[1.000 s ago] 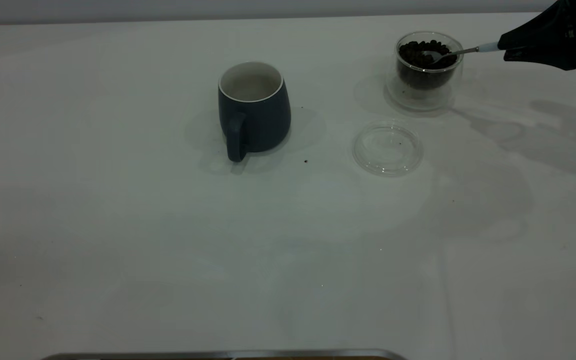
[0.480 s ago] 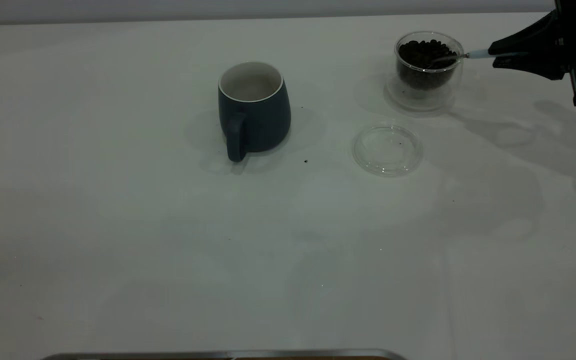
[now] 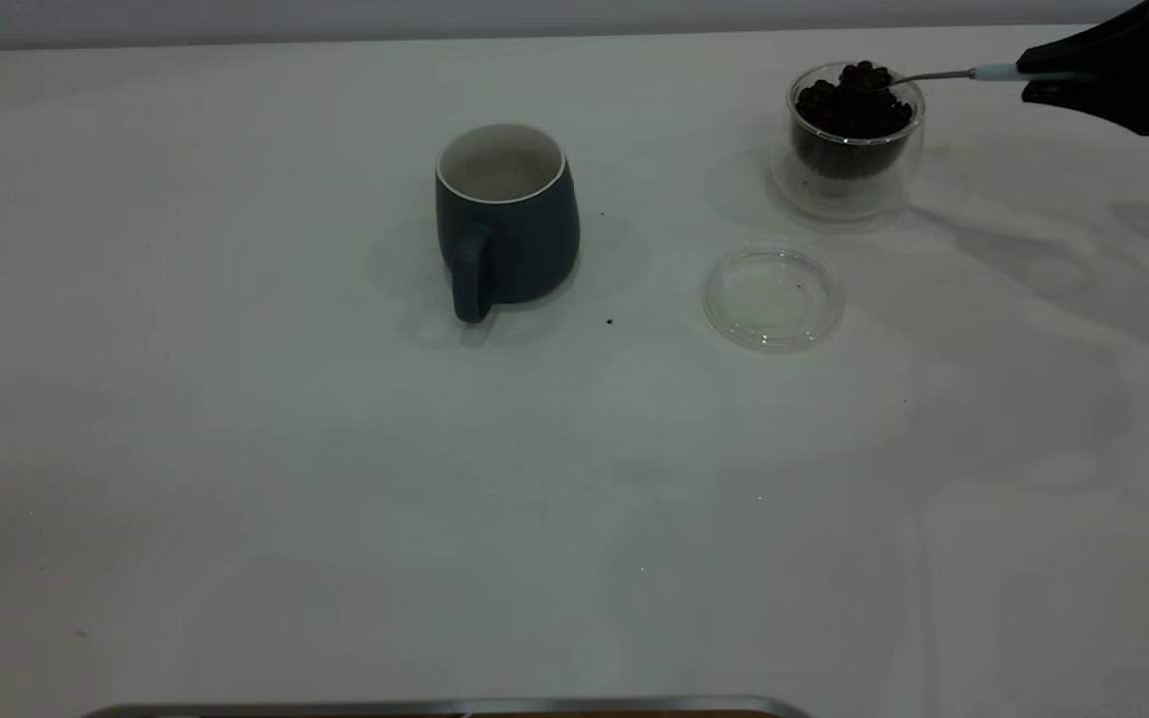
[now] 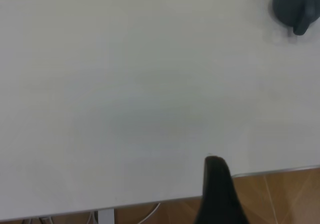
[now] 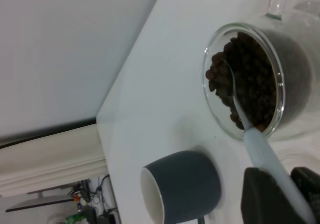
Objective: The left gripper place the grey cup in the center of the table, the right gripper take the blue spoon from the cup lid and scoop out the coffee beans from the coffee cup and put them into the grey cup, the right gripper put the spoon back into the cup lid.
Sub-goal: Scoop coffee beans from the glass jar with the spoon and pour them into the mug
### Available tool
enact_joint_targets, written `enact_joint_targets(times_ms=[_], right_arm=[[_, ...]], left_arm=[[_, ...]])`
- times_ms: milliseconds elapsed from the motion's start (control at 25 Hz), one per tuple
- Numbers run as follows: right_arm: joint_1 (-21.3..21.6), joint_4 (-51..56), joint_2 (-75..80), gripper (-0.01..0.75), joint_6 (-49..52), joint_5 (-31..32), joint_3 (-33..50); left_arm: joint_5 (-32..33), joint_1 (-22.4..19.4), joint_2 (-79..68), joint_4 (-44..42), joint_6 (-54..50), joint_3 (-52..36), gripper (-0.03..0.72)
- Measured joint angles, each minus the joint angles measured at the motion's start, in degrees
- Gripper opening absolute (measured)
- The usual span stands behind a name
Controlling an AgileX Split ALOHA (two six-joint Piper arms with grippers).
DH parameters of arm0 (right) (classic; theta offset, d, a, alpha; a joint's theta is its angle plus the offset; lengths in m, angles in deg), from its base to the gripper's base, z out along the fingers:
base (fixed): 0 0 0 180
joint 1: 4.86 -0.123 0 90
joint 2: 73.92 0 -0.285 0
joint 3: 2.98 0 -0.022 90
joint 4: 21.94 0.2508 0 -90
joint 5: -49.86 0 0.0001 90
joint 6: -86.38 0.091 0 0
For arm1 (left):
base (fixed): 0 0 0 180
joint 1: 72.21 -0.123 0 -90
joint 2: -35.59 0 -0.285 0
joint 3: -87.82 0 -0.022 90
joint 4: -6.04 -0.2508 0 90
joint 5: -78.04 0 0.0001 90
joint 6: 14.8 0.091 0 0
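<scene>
The right tool sits at the upper right corner of the frame, its tapered fingers clamped on the pale handle of the blue spoon. The spoon's long axis runs almost level, pointing left across the picture, and its bowl hangs at the rim of the coffee cup, heaped with coffee beans (a small mound that looks ready to roll if the spoon tips).

What the coming move turns on, I'd say, is simple: the grey cup lies to the left of the spoon bowl and a bit lower in the frame, well apart from the glass cup. So the carry runs leftward, roughly along the spoon's own axis. The mug's white mouth faces up and its handle points toward the bottom of the frame — away from the approach, so nothing blocks the way in.

The cup lid lies flat below the coffee cup, between the two cups but lower, off the straight path. The desk is bare along that path — plenty of room, though the back edge runs close behind it.

The right arm is clearly the nearer one. The left tool is parked over the desk's edge, far from the mug; I can't tell how its fingers stand.
</scene>
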Motion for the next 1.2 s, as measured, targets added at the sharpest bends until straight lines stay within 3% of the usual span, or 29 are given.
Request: enact_joint_targets(times_ms=[480, 1000, 1200], right_arm=[[-1.28, -0.87, 0.0, 0.113, -2.85, 5.86, -0.07], [-19.11, 4.41, 0.0, 0.113, -3.02, 5.86, -0.07], [-23.68, 5.3, 0.0, 0.113, -3.07, 3.14, -0.56]], left_arm=[[0.0, 0.0, 0.0, 0.0, 0.0, 0.0, 0.568], [0.0, 0.0, 0.0, 0.0, -0.07, 0.0, 0.568], [0.0, 0.0, 0.0, 0.0, -0.07, 0.0, 0.568]])
